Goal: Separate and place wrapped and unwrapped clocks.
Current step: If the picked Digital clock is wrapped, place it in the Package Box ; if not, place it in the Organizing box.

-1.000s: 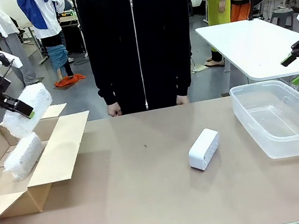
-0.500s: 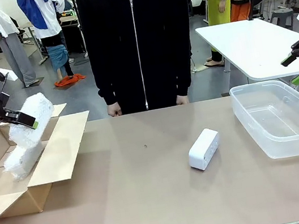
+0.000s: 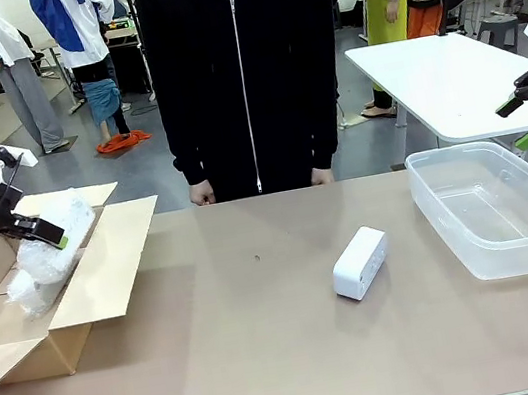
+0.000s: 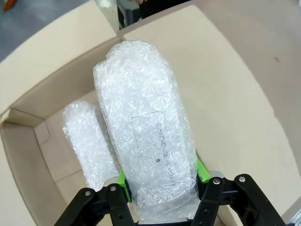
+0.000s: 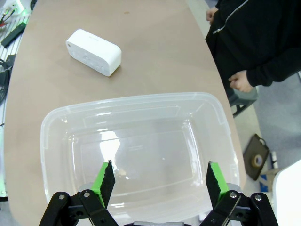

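Bubble-wrapped clock (image 4: 141, 117) is hanging clamped in the left gripper (image 4: 161, 178) over the cardboard box (image 3: 101, 255), to join its twin (image 4: 89, 141); right gripper (image 5: 157, 176) is waiting open, empty.

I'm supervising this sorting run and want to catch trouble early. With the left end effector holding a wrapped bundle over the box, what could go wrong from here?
1. The left end effector grips the held bundle near one end; the crinkly wrap might slip and drop it askew.
2. The other bundle already lies in the cardboard box; the held one may land on it and roll toward the open flap.
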You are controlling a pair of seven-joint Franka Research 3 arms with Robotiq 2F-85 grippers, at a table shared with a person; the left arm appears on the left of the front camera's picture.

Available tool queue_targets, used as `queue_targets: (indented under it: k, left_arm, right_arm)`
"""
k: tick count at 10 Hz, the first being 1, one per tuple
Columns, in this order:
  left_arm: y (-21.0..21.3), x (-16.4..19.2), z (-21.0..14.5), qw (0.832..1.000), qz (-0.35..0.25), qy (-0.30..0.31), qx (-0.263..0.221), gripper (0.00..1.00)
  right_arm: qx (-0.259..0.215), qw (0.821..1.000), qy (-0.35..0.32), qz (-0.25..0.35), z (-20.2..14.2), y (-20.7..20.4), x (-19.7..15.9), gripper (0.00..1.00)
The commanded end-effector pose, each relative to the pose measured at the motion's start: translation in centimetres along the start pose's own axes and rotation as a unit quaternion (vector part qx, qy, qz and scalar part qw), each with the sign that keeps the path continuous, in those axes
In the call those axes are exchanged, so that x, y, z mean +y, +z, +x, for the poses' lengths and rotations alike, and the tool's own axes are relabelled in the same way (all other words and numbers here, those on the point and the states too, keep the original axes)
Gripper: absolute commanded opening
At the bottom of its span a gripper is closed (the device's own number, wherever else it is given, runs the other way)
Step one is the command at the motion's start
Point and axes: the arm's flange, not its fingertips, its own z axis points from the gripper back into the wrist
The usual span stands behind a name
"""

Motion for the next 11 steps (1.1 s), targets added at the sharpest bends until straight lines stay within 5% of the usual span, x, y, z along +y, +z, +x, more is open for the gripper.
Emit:
queue_targets:
  k: [1,4,5,6,7,8,9,11]
  left_arm:
    - [-0.79,1.04,-0.6,1.0,0.011,0.026,0.001,0.56]
    - [-1.16,1.5,-0.87,0.999,0.016,0.036,0.013,0.56]
    - [-1.16,1.58,-0.76,0.999,0.014,0.036,0.013,0.76]
    - [-1.16,1.66,-0.7,0.999,0.009,0.038,0.012,0.76]
    - [-1.18,1.71,-0.73,0.999,0.007,0.039,0.011,0.95]
    - [-1.11,1.76,-0.68,0.999,0.006,0.038,0.01,0.79]
    - [-1.0,1.77,-0.65,0.999,0.006,0.04,0.007,1.0]
    - [-0.43,1.56,-0.43,0.999,0.006,0.039,0.0,1.0]
  right_arm:
    - [0.0,1.0,0.0,0.001,0.0,-0.18,0.02,1.0]
    - [0.0,1.0,0.0,0.001,0.0,-0.18,0.02,1.0]
    - [0.0,1.0,0.0,0.001,0.0,-0.18,0.02,1.0]
    - [0.0,1.0,0.0,0.001,0.0,-0.18,0.02,1.0]
    - [0.0,1.0,0.0,0.001,0.0,-0.18,0.02,1.0]
    - [0.0,1.0,0.0,0.001,0.0,-0.18,0.02,1.0]
    - [0.0,1.0,0.0,0.001,0.0,-0.18,0.02,1.0]
    - [0.0,1.0,0.0,0.001,0.0,-0.18,0.02,1.0]
